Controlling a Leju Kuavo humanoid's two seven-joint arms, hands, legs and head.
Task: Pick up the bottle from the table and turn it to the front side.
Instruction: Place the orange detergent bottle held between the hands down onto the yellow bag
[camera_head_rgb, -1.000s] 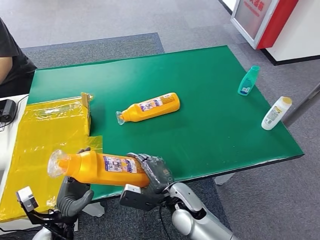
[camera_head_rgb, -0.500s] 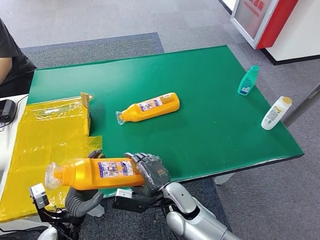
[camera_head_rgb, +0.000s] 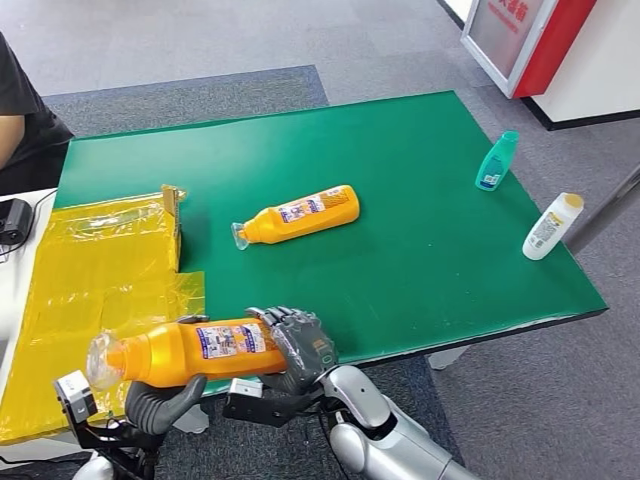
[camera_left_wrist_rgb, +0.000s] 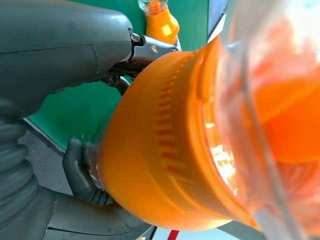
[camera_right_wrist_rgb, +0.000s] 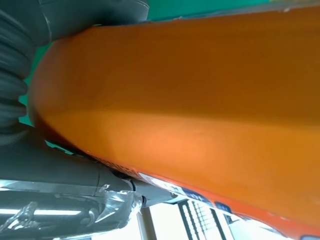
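The orange bottle lies on its side in the air, over the near edge of the green desk. Its label faces up. The right hand has its fingers wrapped around the bottle's bottom end. The left hand holds it from below, near the clear cap. A second orange bottle lies in the middle of the desk.
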